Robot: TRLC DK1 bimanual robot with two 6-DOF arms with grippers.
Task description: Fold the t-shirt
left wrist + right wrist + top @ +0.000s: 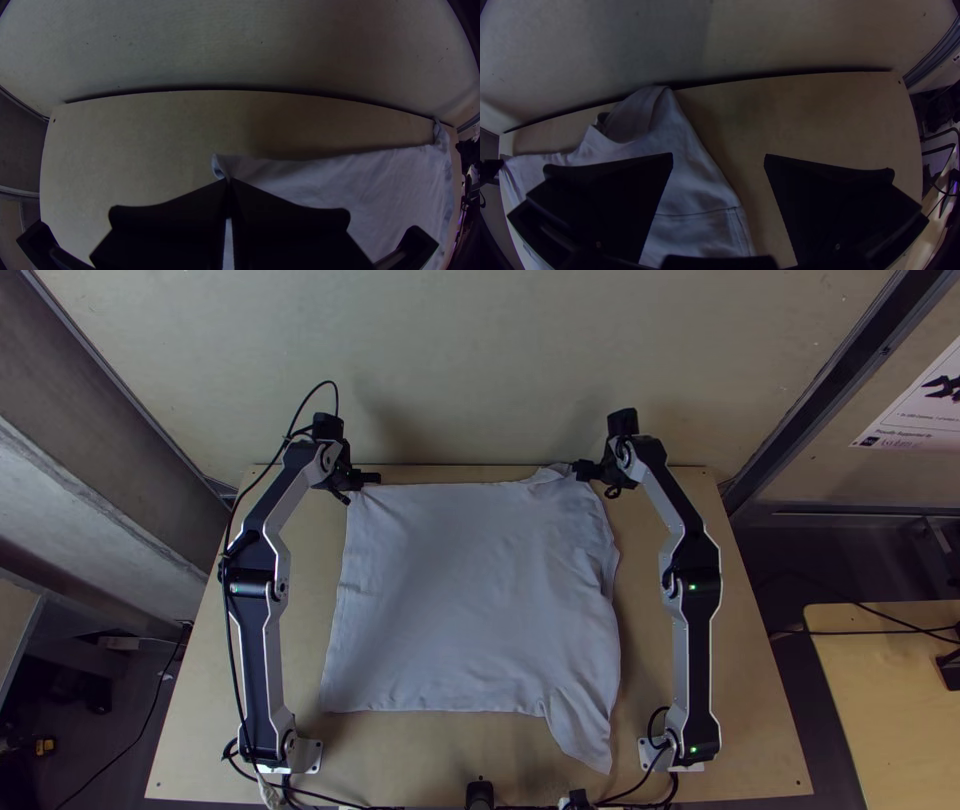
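Shirt (470, 590) is lying spread to far edge of tabletop (440, 474), corner apparently being pinched by left gripper (228, 181); right gripper (719, 155) is being held open, skew being risked by one-sided pull.

The right gripper (584, 470) has its fingers (615, 200) wide apart, one over the shirt (687, 185), one over the table (825, 120). The left gripper (370, 479) touches the shirt's corner.

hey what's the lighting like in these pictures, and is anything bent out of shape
Top view: fairly even light, soft shadows on the wall and beside the shirt. Left wrist view: dimmer, the table's far edge bowed. Right wrist view: also dim, that edge curved, corners dark.
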